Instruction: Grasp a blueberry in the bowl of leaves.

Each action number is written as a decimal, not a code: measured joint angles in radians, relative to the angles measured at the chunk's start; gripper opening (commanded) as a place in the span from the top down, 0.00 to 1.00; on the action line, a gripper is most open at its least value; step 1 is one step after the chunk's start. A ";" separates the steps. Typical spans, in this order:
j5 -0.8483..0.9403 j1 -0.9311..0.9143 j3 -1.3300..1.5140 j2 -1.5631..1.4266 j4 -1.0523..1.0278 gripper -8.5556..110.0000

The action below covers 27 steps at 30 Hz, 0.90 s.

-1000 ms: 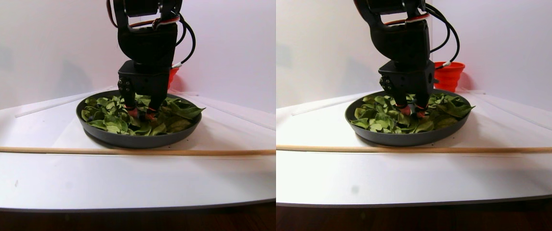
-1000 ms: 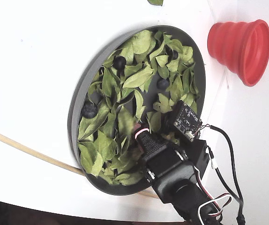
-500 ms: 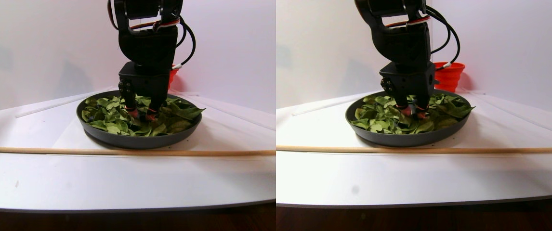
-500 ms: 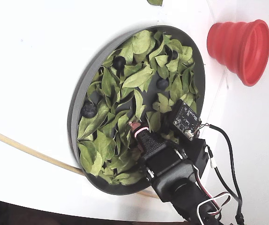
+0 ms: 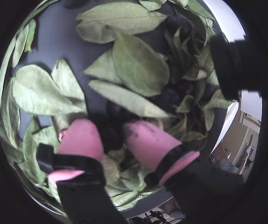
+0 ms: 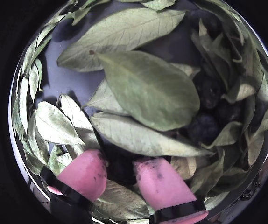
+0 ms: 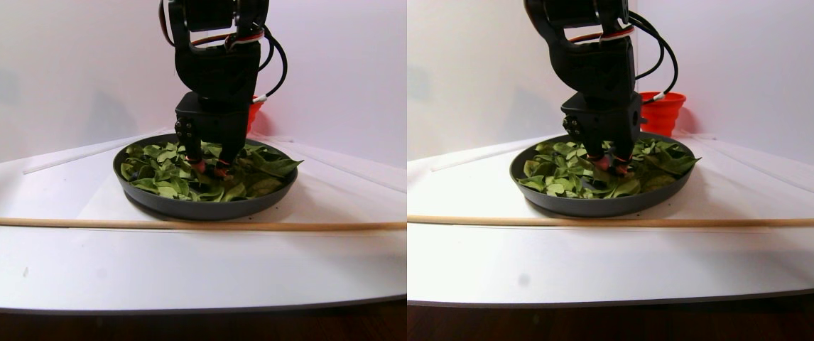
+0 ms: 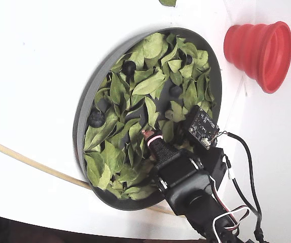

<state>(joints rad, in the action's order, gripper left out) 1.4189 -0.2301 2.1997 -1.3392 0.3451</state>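
The pincer (image 5: pixel 114 133) stood down among the leaves (image 5: pixel 138 65) in the bowl (image 8: pixel 87 96) on the table (image 8: pixel 34 61), its 2 pink fingertips (image 6: pixel 85 170) clamped on a dark blueberry (image 6: pixel 121 169); other berries (image 6: pixel 204 128) lay nearby.

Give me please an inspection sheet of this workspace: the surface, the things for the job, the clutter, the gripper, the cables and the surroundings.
Surface: white table, with a thin wooden stick lying across it in front of the bowl.
Job's things: dark grey bowl full of green leaves; several dark berries half hidden among them.
Clutter: red cup beside the bowl; one stray leaf on the table.
Gripper: gripper lowered into the leaves, pink fingertips on either side of a dark berry; a firm grip cannot be confirmed.
Cables: black, white and red wires along the arm, clear of the bowl.
Surroundings: plain white wall.
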 measured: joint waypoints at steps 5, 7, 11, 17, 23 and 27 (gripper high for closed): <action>0.000 0.000 0.000 0.002 0.000 0.84; 0.005 0.000 0.000 0.002 0.002 0.85; 0.012 0.000 0.000 0.002 0.002 0.85; 0.015 0.000 0.025 -0.008 0.002 0.85; 0.015 0.000 0.037 -0.023 -0.006 0.86; 0.015 0.000 0.037 -0.032 -0.012 0.86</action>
<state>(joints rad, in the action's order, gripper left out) 1.4343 -0.2301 2.2365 -1.3714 0.3329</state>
